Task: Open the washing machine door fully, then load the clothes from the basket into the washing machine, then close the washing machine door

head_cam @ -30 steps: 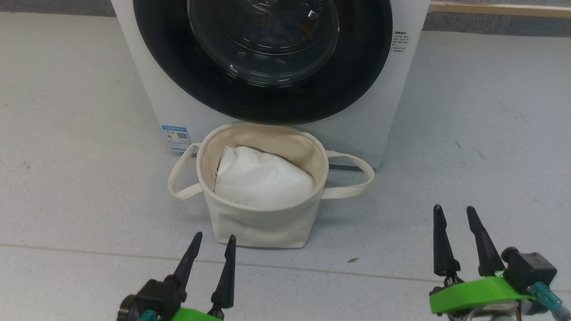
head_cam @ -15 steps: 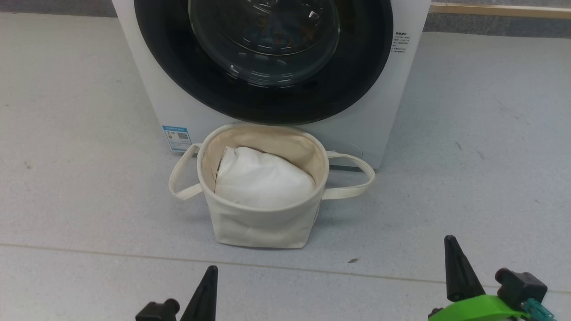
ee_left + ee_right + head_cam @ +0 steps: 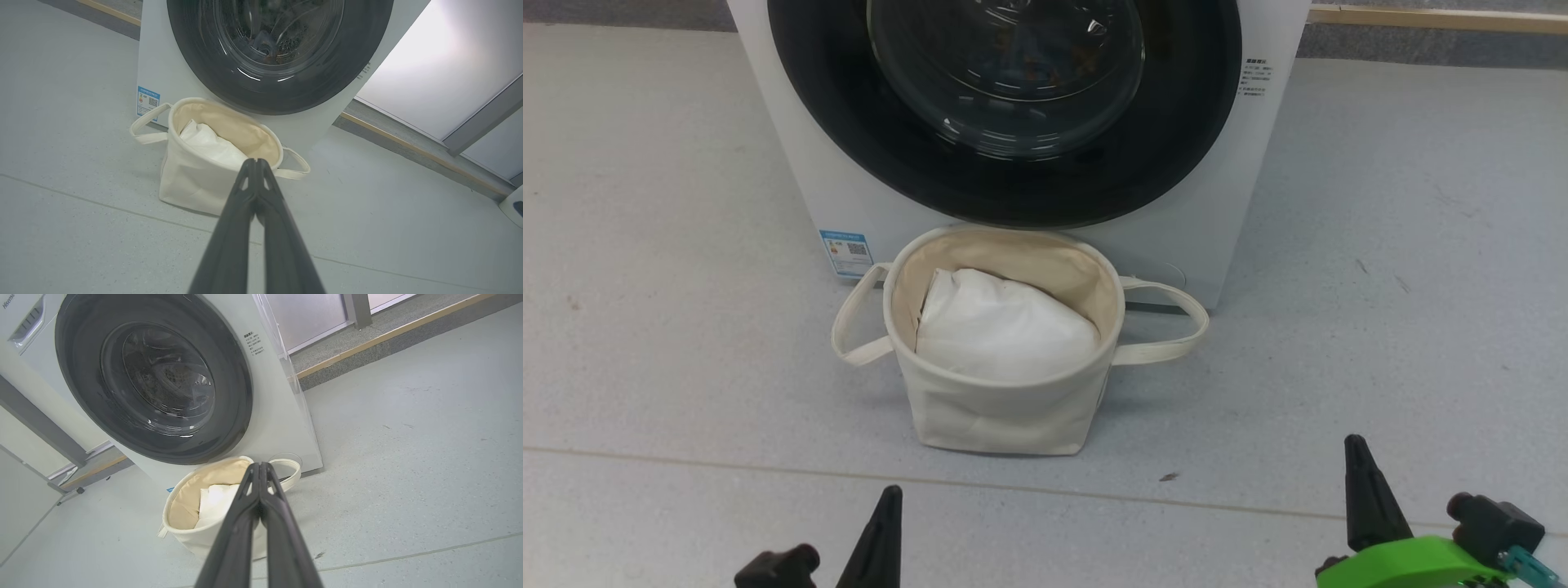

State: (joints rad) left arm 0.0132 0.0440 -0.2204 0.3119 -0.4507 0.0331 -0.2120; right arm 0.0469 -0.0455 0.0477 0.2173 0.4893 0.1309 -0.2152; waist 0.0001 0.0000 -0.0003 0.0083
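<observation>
**Site.** Pale grey speckled floor (image 3: 645, 245), with one thin seam line crossing it on the near side of the washing machine (image 3: 1176, 245). A timber-coloured strip (image 3: 1437, 16) runs along the base of the wall behind the machine's right side.

**Machine.** White front-loader, upright. A blue label sticker (image 3: 847, 251) sits at its lower left front corner.

**Door.** The washing machine door (image 3: 1176, 131) is shut, its black rim lying flat against the machine's front. The glass bowl (image 3: 1005, 73) sinks inward at its centre. The steel drum shows dimly behind the glass, with a few orange-brown flecks too blurred to identify.

**Basket.** The basket (image 3: 996, 416) stands upright on the floor directly in front of the machine, under the door's lower rim. Whether its rear wall touches the machine cannot be told. Its loop handles (image 3: 1160, 354) hang out to either side. A plain white bundle (image 3: 1005, 327) lies inside it.

**Tools.**
- The left tool (image 3: 889, 495) is clenched on nothing, its fingers pressed together into one point. It hangs over the floor on the near side of the basket from the machine, clear of the basket.
- The right tool (image 3: 1356, 445), on a green mount (image 3: 1413, 559), is likewise clenched and empty. It is further out from the machine's front than the basket and off to the right, well apart from it.
- Both wrist views show the fingertips meeting, aimed towards the basket and the machine.
</observation>
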